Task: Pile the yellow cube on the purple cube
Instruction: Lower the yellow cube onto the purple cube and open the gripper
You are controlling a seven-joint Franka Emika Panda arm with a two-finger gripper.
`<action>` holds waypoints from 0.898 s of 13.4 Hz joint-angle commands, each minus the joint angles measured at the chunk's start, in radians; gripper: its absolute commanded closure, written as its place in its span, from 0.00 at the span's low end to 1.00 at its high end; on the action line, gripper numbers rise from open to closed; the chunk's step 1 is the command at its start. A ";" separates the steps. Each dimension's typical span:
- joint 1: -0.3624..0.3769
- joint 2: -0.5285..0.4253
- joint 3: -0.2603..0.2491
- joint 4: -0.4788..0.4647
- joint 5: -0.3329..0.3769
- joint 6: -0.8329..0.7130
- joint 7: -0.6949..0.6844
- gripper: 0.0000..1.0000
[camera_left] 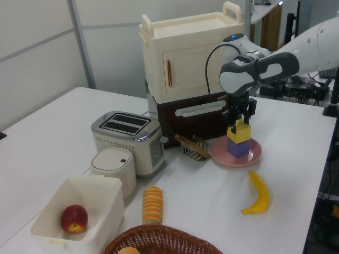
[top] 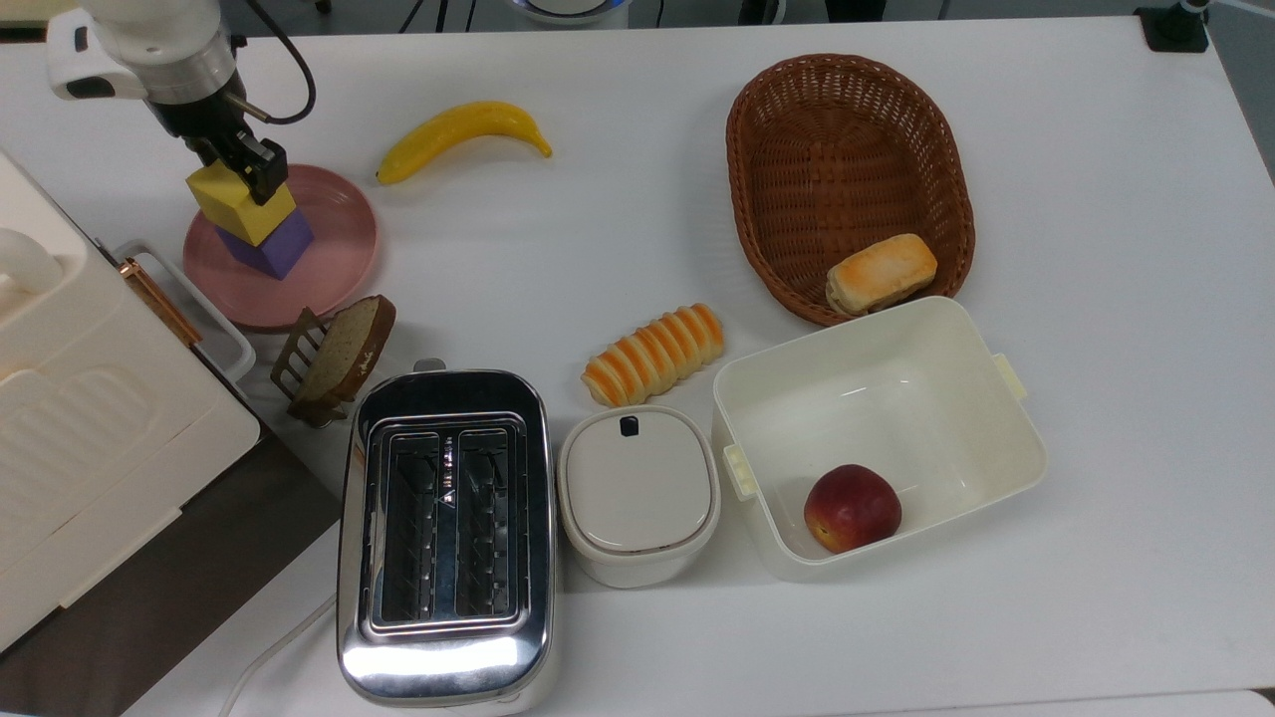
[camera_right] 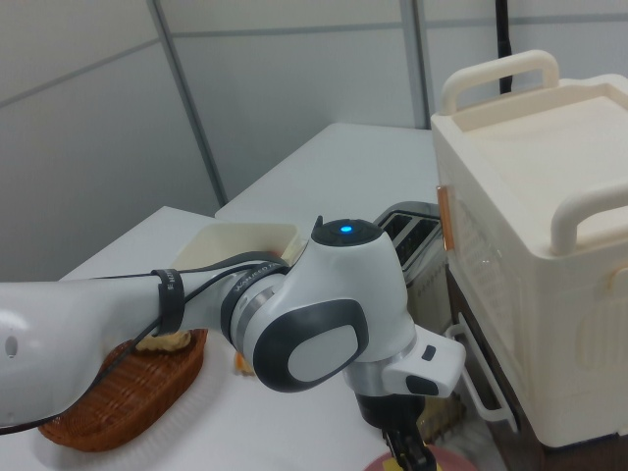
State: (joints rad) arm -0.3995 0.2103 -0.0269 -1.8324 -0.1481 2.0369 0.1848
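Gripper (camera_left: 239, 123) pinching yellow cube (top: 240, 202), fingers clamped on its sides. Cube seated atop purple cube (top: 274, 247) at middle of pink plate (top: 334, 244), looks offset toward plate's rim in top view, but only from the slanted view; edges line up. Risks: uneven release or sideways retreat could drag top cube off; downward push could skid purple cube across plate. Banana (top: 461, 132) close beside plate, no hazard.
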 commanded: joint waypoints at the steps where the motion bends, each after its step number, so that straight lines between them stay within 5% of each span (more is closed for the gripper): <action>1: 0.005 0.010 -0.002 -0.007 0.008 0.028 -0.005 0.32; 2: 0.005 0.014 -0.002 -0.005 0.010 0.028 0.008 0.00; 9: 0.011 -0.025 0.005 0.005 0.007 0.016 0.065 0.00; 12: 0.016 -0.089 0.054 0.047 0.007 -0.055 0.087 0.00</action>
State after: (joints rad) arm -0.3978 0.2104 -0.0127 -1.7998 -0.1481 2.0421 0.2295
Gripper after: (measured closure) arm 0.000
